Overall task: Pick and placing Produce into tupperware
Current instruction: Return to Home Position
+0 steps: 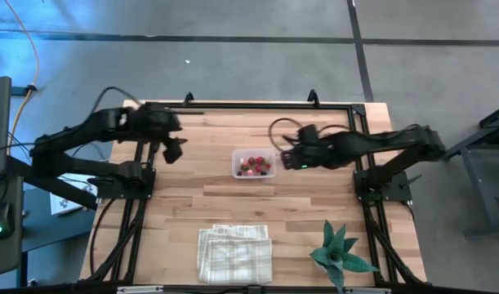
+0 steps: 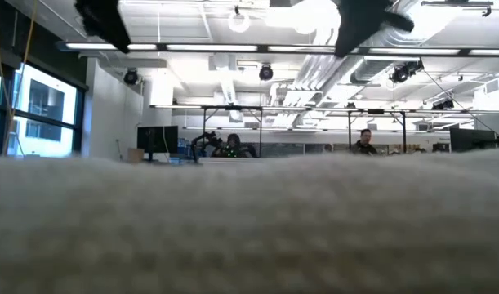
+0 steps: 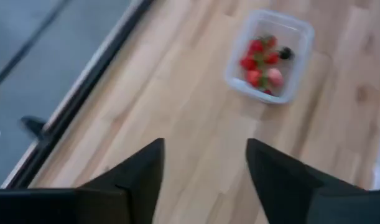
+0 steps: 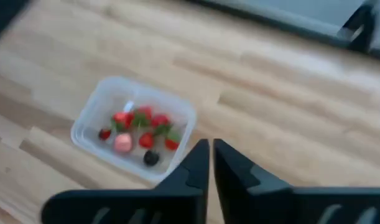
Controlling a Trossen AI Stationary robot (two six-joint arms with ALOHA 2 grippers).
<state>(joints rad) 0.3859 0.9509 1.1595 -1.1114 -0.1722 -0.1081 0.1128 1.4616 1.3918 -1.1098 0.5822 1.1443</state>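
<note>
The tupperware (image 1: 236, 156) stands near the middle of the wooden table (image 1: 233, 204), a little toward 12 o'clock. All the produce (image 1: 255, 167) lies inside it: small red pieces, one paler pink, and one dark piece.

The left arm comes from its base at the table's 9 o'clock side. Its forearm runs toward 3 o'clock, and the left gripper (image 1: 173, 150) hangs above bare wood at 9 o'clock of the container, well apart from it. Its jaws are about half open and hold nothing (the left wrist view shows wood between the two fingers).

The right arm is stretched long from the 3 o'clock side. The right gripper (image 1: 283, 158) is just beside the container's 3 o'clock wall. Its jaws are pressed together, with nothing between them.

A checked folded cloth (image 1: 234, 253) lies toward 6 o'clock, and a green plant (image 1: 339, 253) toward 5 o'clock.
</note>
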